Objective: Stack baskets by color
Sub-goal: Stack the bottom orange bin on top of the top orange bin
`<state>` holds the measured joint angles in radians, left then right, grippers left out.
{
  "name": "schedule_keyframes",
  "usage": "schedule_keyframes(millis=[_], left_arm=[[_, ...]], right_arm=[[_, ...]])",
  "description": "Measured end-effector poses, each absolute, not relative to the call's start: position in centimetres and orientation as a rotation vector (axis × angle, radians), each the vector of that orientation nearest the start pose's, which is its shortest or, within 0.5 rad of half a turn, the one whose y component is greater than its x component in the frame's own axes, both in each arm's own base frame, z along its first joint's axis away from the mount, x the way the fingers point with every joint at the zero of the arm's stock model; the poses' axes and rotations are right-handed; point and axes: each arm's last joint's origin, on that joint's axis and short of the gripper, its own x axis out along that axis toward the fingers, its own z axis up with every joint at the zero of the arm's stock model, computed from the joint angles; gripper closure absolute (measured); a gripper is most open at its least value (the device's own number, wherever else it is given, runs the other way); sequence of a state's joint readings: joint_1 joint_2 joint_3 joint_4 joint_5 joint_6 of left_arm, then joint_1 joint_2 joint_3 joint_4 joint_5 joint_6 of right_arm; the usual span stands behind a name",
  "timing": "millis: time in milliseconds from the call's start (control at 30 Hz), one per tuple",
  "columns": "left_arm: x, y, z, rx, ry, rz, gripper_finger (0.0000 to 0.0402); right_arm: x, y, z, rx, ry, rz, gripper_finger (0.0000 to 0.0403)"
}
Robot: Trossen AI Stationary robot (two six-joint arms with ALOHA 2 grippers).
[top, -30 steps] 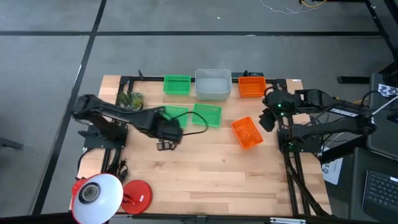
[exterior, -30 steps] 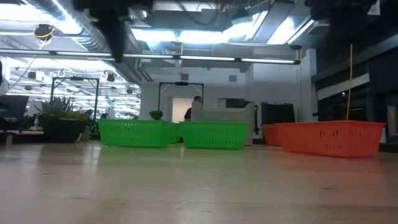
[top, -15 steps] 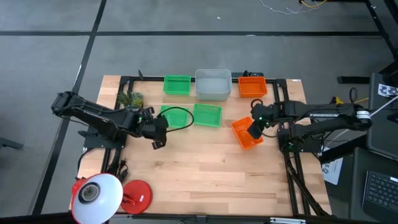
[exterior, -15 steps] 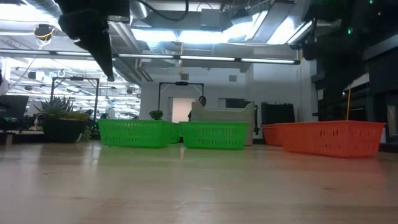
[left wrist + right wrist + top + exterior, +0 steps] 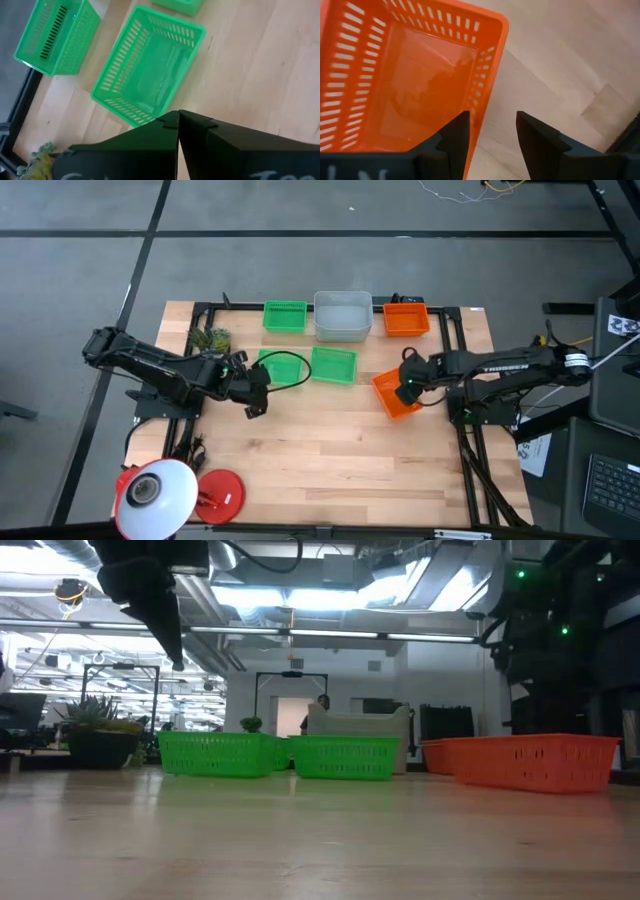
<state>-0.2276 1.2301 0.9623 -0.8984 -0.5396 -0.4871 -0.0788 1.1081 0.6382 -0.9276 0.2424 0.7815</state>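
Orange basket (image 5: pixel 395 80): light, stiff, perforated; take by rim wall.
Right end effector (image 5: pixel 492 125): open, straddling that wall.
Left end effector (image 5: pixel 178 122): closed, empty.

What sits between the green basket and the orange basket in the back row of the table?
In the high view, a translucent grey-white basket sits between the back green basket and the back orange basket.

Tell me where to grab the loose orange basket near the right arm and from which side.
Grip the thin slotted wall of the orange basket at its rim, coming down from above. It sits upright and open-topped, so a wall fits between two fingers. The open right gripper already straddles one wall, one finger inside and one outside.
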Motion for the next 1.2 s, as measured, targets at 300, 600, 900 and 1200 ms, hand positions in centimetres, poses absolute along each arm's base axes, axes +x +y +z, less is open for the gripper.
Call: schedule_keyframes(millis=[300, 600, 900, 1200], left_arm=[[21.8, -3.5, 26.0, 0.002, 0.977, 0.524, 0.0401], [21.8, -3.5, 26.0, 0.001, 0.976, 0.524, 0.0401], [21.8, -3.5, 26.0, 0.001, 0.976, 0.524, 0.0401], [21.8, -3.5, 26.0, 0.001, 0.976, 0.524, 0.0401]], right_arm=[[16.7, -2.1, 18.0, 0.52, 1.146, -0.788, 0.0242], [19.2, -1.8, 20.8, 0.501, 0.988, -0.637, 0.0242], [21.3, 0.9, 18.8, 0.564, 1.039, -0.526, 0.0242], [23.1, 2.9, 16.1, 0.512, 1.054, -0.575, 0.0242]])
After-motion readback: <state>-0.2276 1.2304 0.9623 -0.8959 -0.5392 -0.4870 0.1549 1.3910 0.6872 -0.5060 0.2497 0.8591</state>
